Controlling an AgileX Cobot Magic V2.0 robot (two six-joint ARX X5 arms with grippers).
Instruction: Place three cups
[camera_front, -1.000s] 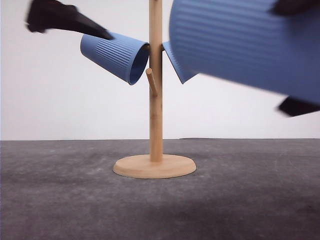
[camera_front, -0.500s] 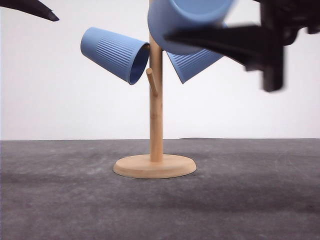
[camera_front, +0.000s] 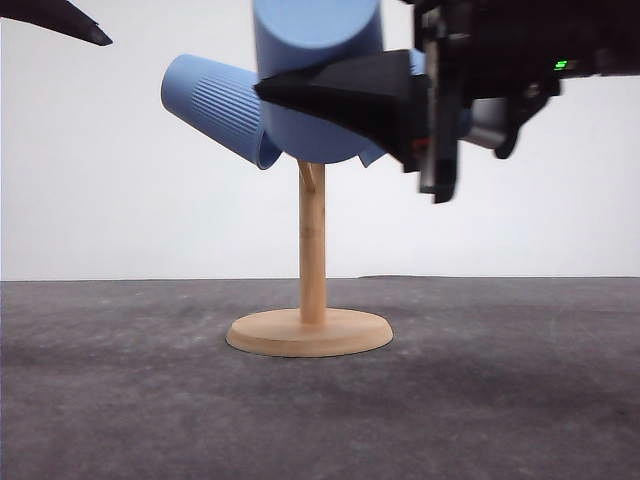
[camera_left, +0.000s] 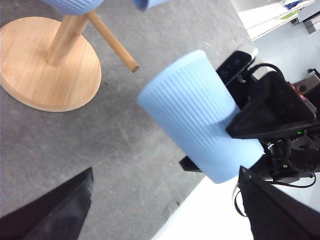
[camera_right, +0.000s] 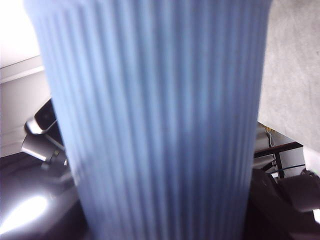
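A light-blue ribbed cup (camera_front: 315, 70) is held high in front of the wooden peg stand (camera_front: 311, 250), with my right gripper (camera_front: 300, 95) shut on it. In the left wrist view that same cup (camera_left: 200, 117) hangs beside a bare peg (camera_left: 112, 42), and its ribbed wall (camera_right: 155, 120) sits close up in the right wrist view. A second cup (camera_front: 210, 100) hangs tilted on a left peg. Only an edge of the third cup (camera_front: 372, 155) shows behind the held one. My left gripper (camera_front: 60, 18) is high at the far left, open (camera_left: 165, 172) and holding nothing.
The stand's round wooden base (camera_front: 310, 333) rests on a dark grey table (camera_front: 500, 400) before a white wall. In the left wrist view the table's edge (camera_left: 200, 187) runs close behind the held cup.
My right gripper has carried its cup leftward, from the upper right to in front of the post, turning its mouth toward the stand. The left gripper drew back to the top left corner earlier and stays.
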